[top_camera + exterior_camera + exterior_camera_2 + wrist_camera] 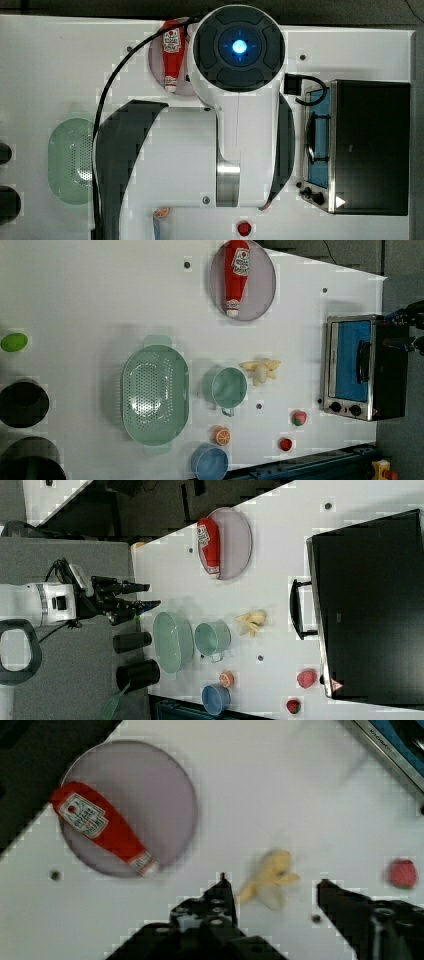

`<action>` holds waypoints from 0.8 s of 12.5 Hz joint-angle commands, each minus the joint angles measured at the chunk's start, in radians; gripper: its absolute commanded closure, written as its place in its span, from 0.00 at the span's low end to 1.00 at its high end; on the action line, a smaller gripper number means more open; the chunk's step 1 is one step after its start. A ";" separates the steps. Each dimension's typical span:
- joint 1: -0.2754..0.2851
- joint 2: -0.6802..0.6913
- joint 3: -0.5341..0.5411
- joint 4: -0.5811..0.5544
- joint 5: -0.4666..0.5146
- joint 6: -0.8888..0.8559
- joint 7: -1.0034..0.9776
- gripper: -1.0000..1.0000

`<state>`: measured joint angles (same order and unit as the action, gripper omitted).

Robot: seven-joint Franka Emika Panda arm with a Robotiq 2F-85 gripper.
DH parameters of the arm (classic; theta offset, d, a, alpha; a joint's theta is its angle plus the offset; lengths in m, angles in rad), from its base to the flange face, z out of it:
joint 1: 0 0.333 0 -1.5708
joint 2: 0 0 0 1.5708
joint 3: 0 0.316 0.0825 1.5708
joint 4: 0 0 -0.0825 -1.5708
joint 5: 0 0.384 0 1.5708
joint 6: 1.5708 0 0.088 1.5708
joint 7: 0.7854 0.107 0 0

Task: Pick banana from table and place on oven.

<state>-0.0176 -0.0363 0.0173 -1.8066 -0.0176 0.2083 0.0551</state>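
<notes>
- The gripper (272,885) is spread wide, holding nothing, above the banana (270,877).
- The top view's arm hides the banana; the left view shows it.
- The worktop (100,300) is white.

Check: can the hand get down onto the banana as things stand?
Probably yes. The open hand is above the banana, which lies clear of the green cup on the table.

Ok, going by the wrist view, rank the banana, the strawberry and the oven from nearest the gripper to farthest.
1. banana, on the table, right between the open gripper's fingertips.
2. strawberry, out beyond one finger, on the oven's side.
3. oven, farthest, past the strawberry.
</notes>
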 commanded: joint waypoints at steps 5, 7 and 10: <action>-0.088 -0.415 0.052 -0.289 0.033 -0.152 -0.069 0.00; -0.087 -0.383 0.055 -0.307 0.033 -0.124 -0.069 0.00; -0.085 -0.291 0.060 -0.359 0.033 0.011 -0.069 0.00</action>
<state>-0.0942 -0.4048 0.0792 -2.0781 0.0163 0.2281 0.0114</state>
